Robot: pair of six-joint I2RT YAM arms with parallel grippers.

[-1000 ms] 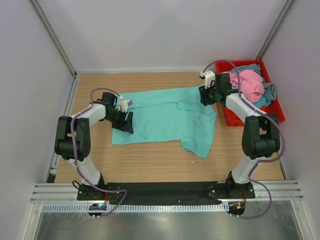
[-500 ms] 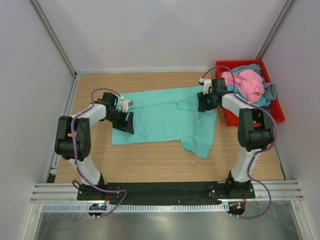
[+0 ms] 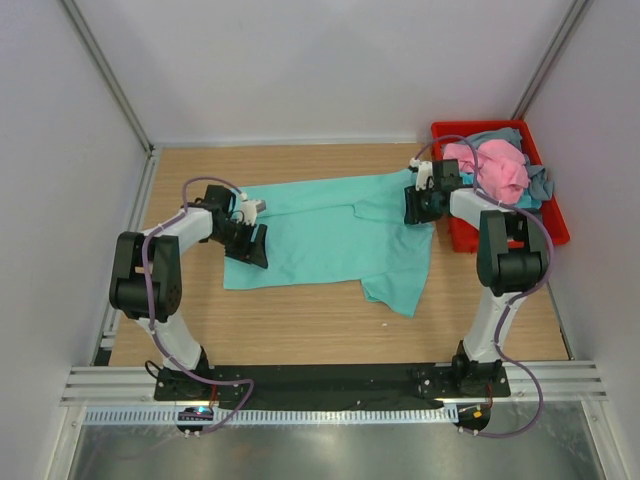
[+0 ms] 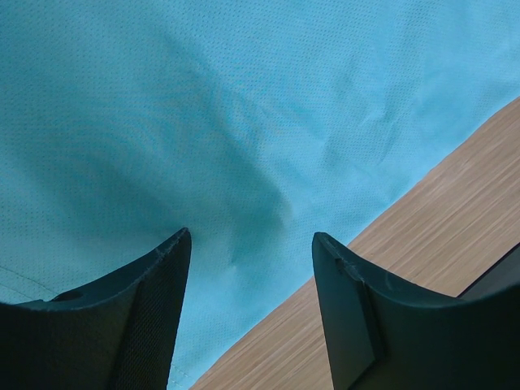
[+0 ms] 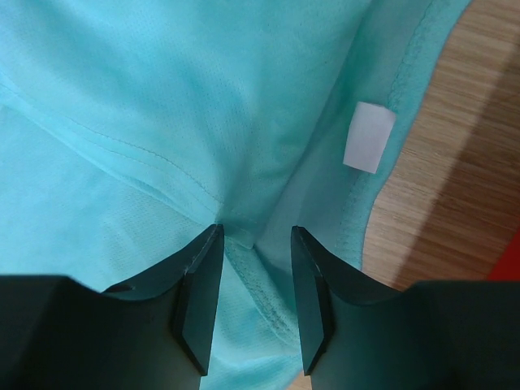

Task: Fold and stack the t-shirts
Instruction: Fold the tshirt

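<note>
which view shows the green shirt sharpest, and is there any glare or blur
left wrist: shirt weave crisp, a soft shadow near the bottom; right wrist: cloth softer, white label soft-edged; top view: even light, no glare on the table.

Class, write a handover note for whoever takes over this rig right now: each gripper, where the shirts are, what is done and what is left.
Left gripper: open, low over the left edge of the teal shirt, holding nothing.
Right gripper: open, jaws either side of a crease near the collar; no firm grip visible.
Shirts: the teal one lies partly folded on the table. The pink shirt and others are heaped in the red bin.
Done: one shirt partly folded.
Left: finish folding it, then fold and stack the rest.
</note>
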